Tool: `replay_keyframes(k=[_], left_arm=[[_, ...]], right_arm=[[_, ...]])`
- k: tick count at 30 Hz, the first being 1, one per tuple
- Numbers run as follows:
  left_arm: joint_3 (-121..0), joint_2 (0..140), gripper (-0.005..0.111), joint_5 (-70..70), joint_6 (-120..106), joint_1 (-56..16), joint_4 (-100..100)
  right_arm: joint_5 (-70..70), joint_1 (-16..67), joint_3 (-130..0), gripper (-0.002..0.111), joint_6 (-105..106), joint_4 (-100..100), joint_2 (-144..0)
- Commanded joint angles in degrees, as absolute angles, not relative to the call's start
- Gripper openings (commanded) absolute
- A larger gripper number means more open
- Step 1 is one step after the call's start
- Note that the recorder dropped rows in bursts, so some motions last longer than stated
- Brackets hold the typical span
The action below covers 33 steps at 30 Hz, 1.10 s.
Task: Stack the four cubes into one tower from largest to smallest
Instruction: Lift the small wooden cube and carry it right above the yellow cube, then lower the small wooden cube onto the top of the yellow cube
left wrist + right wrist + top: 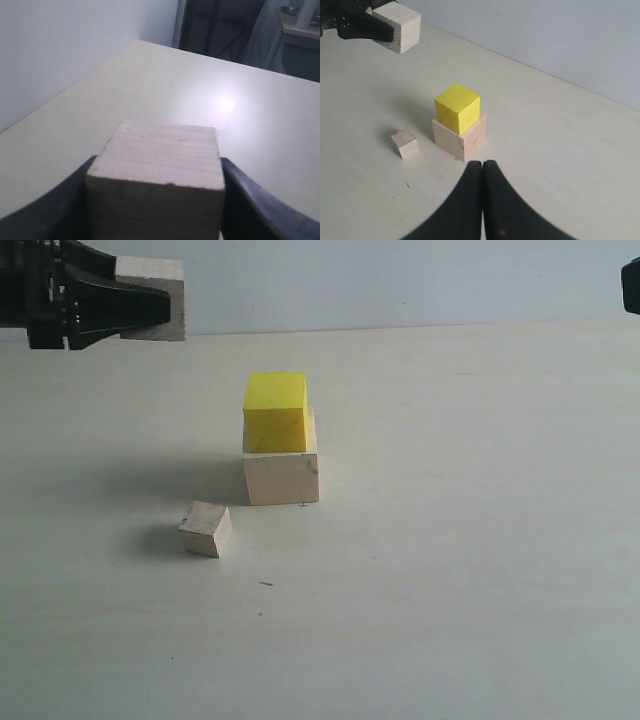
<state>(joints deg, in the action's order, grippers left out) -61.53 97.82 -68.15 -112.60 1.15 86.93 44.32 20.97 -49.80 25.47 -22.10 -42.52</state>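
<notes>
A bright yellow cube (276,410) sits on the large pale wood cube (282,478) mid-table, set toward its back left. The small wood cube (205,528) lies on the table in front and to the left, apart from them. High at the far left, my left gripper (140,305) is shut on the medium wood cube (155,270), holding it above the table. In the left wrist view this cube (160,170) fills the space between the dark fingers (260,200). My right gripper (482,165) is shut and empty, high above the table and well away from the two-cube stack (460,137).
The pale tabletop (480,570) stretches wide around the cubes, with a plain wall behind it. A dark part of the right arm (632,285) shows at the top right edge. In the left wrist view, dark furniture (220,30) stands beyond the table's far edge.
</notes>
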Motion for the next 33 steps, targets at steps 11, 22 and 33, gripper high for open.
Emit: replay_keyframes(k=[11,22,33], left_arm=[[-61.37,101.95,0.0,-69.96,-120.25,-0.75,96.95],[-67.38,112.5,0.0,-69.96,-120.23,-6.01,94.86],[-72.09,116.29,0.0,-69.96,-120.23,-9.3,94.49]], right_arm=[[43.59,20.73,-49.47,0.0,25.53,-22.45,-42.01],[43.59,20.73,-49.47,0.0,25.69,-21.82,-42.01],[43.81,20.73,-49.47,0.0,25.69,-22.2,-42.01]])
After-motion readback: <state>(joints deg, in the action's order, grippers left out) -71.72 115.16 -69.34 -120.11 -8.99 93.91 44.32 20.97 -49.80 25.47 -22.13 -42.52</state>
